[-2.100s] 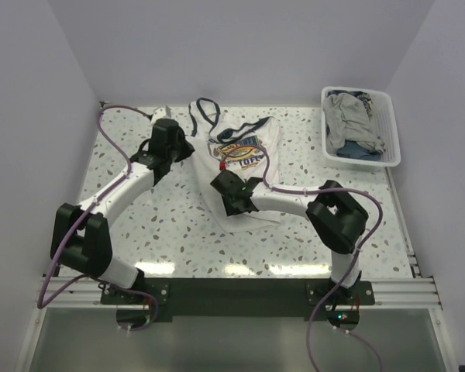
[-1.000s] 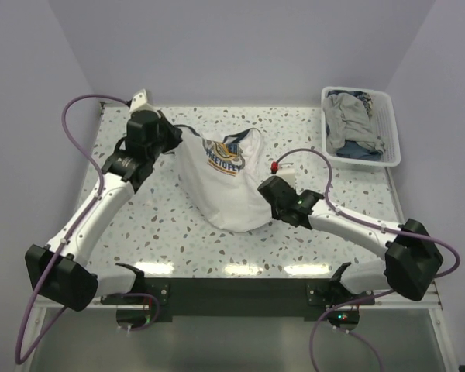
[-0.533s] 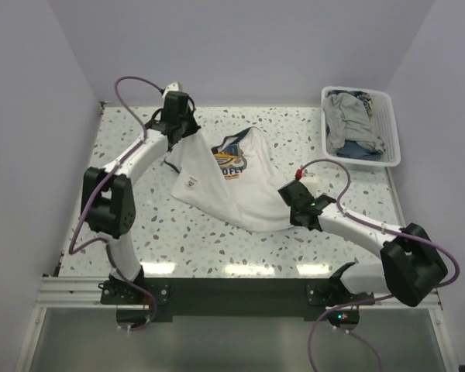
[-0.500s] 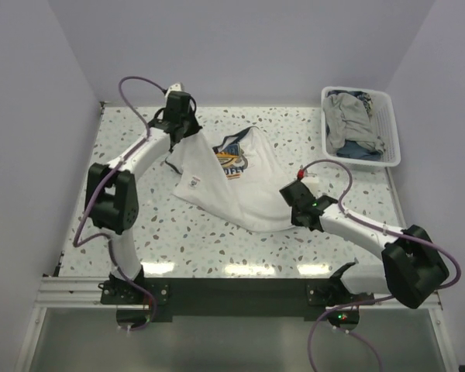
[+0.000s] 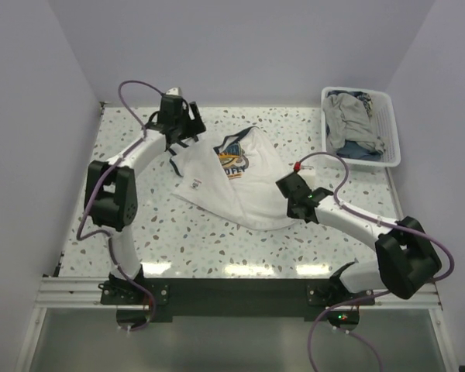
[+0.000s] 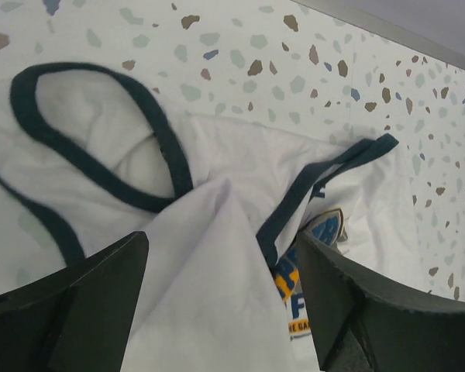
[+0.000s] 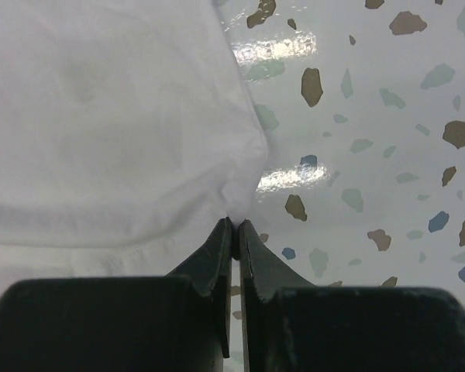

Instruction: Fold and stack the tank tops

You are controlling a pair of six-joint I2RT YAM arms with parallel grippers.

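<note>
The white tank top (image 5: 236, 186) with navy trim and a blue-yellow print lies spread and rumpled in the middle of the table. My left gripper (image 5: 184, 133) hovers over its strap end at the back, open. In the left wrist view the wide-apart fingers (image 6: 85, 310) stand either side of the loose white tank top (image 6: 209, 263) without pinching it. My right gripper (image 5: 291, 208) is shut on the shirt's hem corner at the right. In the right wrist view the right gripper (image 7: 235, 229) pinches a fold of white cloth (image 7: 108, 132). The grey tank top (image 5: 346, 122) lies crumpled in the basket.
The white slatted basket (image 5: 394, 133) stands at the back right corner and also holds a bluish cloth (image 5: 364, 153). Speckled tabletop (image 5: 139, 225) shows to the left and in front of the shirt. Purple cables loop above both arms.
My left gripper has opened and let go of the shirt's strap end, which now rests on the table. The right gripper has shut on the hem and has shifted to the right.
</note>
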